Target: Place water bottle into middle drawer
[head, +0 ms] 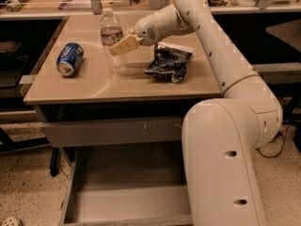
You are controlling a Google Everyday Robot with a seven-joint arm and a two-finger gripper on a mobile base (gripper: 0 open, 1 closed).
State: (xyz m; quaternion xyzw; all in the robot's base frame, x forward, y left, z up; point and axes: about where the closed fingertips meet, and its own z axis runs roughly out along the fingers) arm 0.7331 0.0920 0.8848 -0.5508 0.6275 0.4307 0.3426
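Water bottle [110,32] upright on the table [94,86], toward the front of the top and left of its centre; white cap up, dark-and-red label band around the upper body. Base looks to meet the table surface, though contact is not certain.

Gripper [117,47] over the table's front half, reaching in from the right at the end of the white arm [221,55]. Pale fingers [124,44] clenched on the bottle's right flank just under the label; near finger crosses the front of the bottle, far one hidden behind it.

Blue soda can [70,59] on its side near the table's left edge, well apart from the bottle. Crumpled dark snack bag [169,62] on the table's right half, beneath the arm.

Scratched grey drawer front [113,131] shut directly under the tabletop. Middle drawer [127,206] pulled out below the table, its smooth grey floor showing; right part hidden by the robot's body.
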